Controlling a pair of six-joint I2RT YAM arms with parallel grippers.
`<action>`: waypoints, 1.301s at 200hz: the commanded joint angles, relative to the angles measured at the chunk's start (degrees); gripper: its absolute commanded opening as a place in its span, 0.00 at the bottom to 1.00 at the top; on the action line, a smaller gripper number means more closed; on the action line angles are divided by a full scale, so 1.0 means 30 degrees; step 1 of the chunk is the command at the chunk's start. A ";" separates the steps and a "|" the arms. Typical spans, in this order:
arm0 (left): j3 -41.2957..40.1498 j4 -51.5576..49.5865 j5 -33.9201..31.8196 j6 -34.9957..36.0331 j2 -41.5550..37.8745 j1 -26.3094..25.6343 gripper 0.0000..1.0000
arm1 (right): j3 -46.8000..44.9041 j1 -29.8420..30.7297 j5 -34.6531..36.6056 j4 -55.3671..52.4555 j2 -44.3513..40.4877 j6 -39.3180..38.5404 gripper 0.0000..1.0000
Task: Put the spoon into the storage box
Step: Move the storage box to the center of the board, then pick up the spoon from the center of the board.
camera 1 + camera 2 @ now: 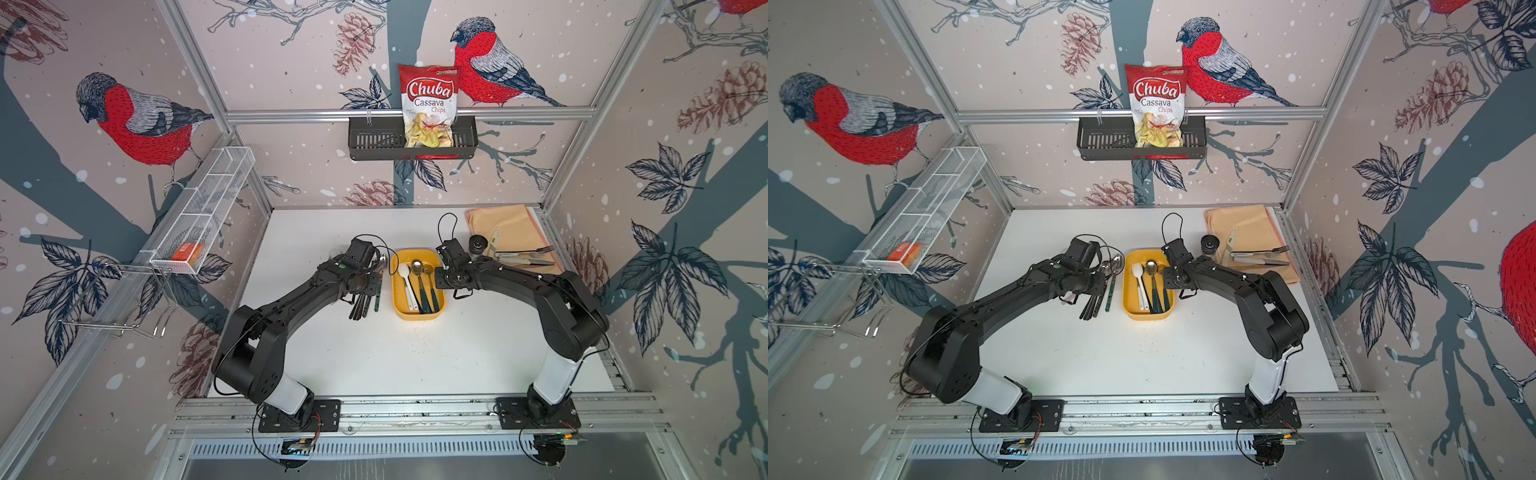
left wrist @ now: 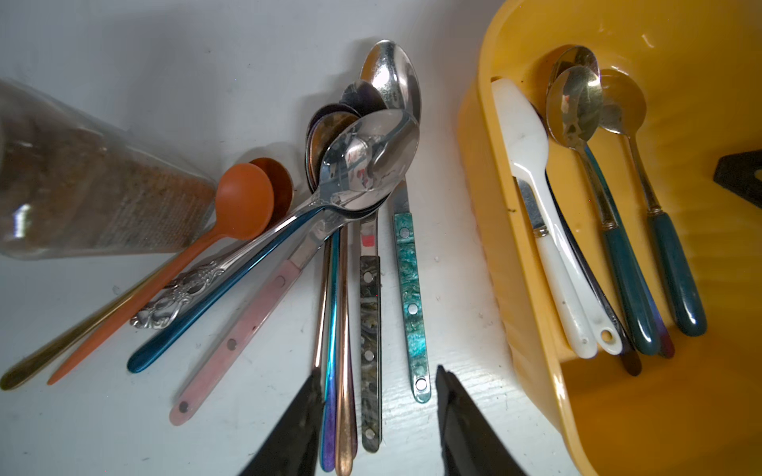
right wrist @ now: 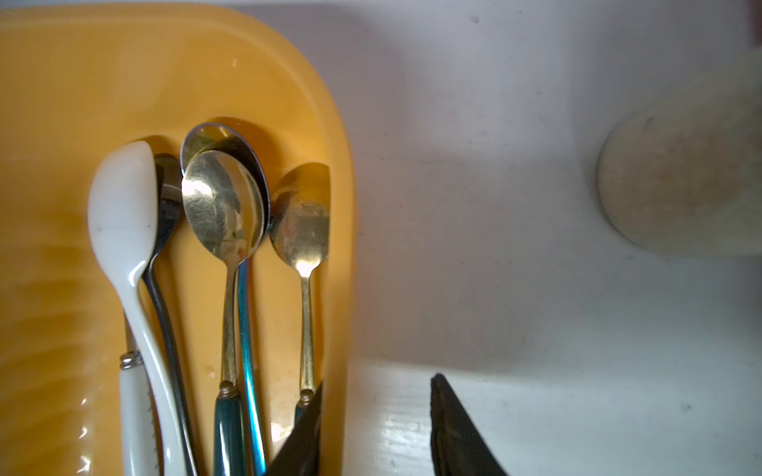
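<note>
The yellow storage box (image 1: 400, 300) (image 1: 1130, 305) sits mid-table between my arms. Inside it lie a white spoon (image 3: 123, 214), gold-bowled spoons with teal handles (image 3: 222, 206) and a white-handled knife (image 2: 556, 280). Left of the box, a loose pile of spoons (image 2: 367, 156) (image 1: 381, 262) fans out on the table. My left gripper (image 2: 377, 375) hangs open over the handle ends, with the iridescent, copper and dark marbled handles between its fingers. My right gripper (image 3: 377, 381) is open astride the box's right wall: one finger is inside by a teal handle, the other over the table.
A clear jar (image 2: 82, 185) stands upright left of the spoon pile. A beige cloth (image 1: 511, 226) at the back right carries forks and knives (image 1: 523, 255), with a black round object (image 1: 478, 243) beside it. A black wall basket (image 1: 374, 143) holds a chips bag (image 1: 430, 104). A white mesh basket (image 1: 203, 208) hangs left.
</note>
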 commanded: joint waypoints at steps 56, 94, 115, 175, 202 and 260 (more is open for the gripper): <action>0.0622 0.1302 0.1226 -0.0747 0.2393 -0.1220 0.45 | -0.1207 -0.0453 0.1119 -0.0898 -0.1445 0.0828 0.35; 0.0909 0.1827 0.0978 -0.1425 0.3565 -0.1307 0.44 | -0.1150 -0.0484 0.0856 -0.0637 -0.2011 0.0584 0.38; 0.1235 0.1866 0.0575 -0.1864 0.4086 -0.1301 0.44 | -0.0991 -0.0370 0.0857 -0.0596 -0.2329 0.0436 0.40; 0.1734 0.1693 -0.0880 -0.2788 0.5073 -0.1383 0.43 | -0.0752 -0.0134 0.1308 -0.0465 -0.3402 -0.0029 0.41; 0.1520 0.1932 -0.1312 -0.3140 0.5101 -0.1386 0.43 | -0.0898 -0.0102 0.1479 -0.0315 -0.3807 -0.0203 0.42; 0.0920 0.2763 -0.0953 -0.3304 0.5713 -0.1416 0.42 | -0.1189 -0.0277 0.1789 -0.0082 -0.4717 -0.0270 0.42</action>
